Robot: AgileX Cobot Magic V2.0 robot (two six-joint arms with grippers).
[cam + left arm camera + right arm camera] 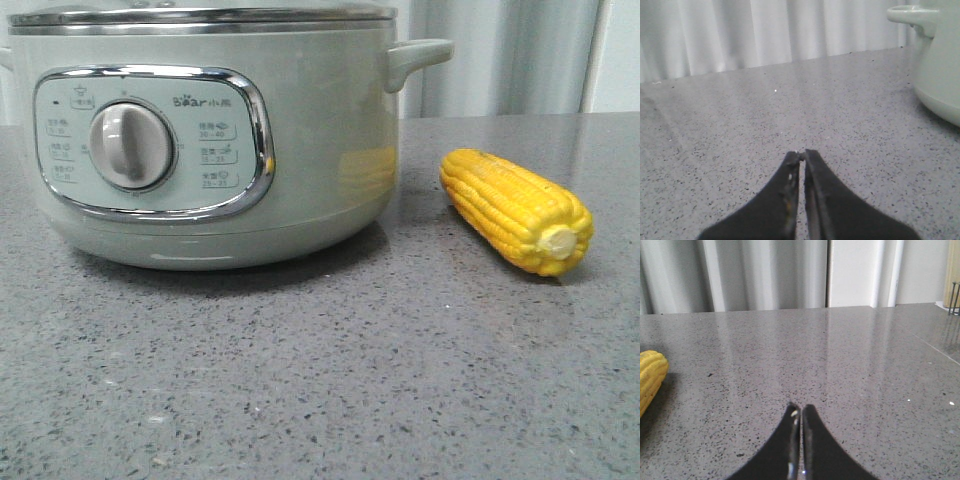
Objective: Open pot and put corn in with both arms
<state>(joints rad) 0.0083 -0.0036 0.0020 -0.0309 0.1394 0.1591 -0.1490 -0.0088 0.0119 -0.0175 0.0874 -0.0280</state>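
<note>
Looking forward from the front camera, I see the pot (210, 140) standing on the grey speckled worktop (320, 380), filling the left and middle of the picture. Its control panel (155, 140) faces me, with the grey dial (132, 145) in the middle of the chrome frame. A steel rim runs round the top, and something sits over it, though the picture cuts it off. One side handle (418, 58) sticks out to the right. The corn (517, 210) lies flat on the worktop to the right of the pot, near it but not touching, with its pale stub end turned toward me and to the right. I see neither arm in this picture.

From the left wrist camera, my left pincer (802, 154) has its two dark tips drawn together with only a thin slit between them, and it holds nothing. It hangs low over bare worktop. The pot's green side and a handle (912, 14) show at the edge of the picture, well apart from the tips.

From the right wrist camera, my right pincer (800, 409) is likewise closed to a slit and holds nothing. One end of the corn shows at the picture's edge, lying on the worktop apart from the tips.
</note>
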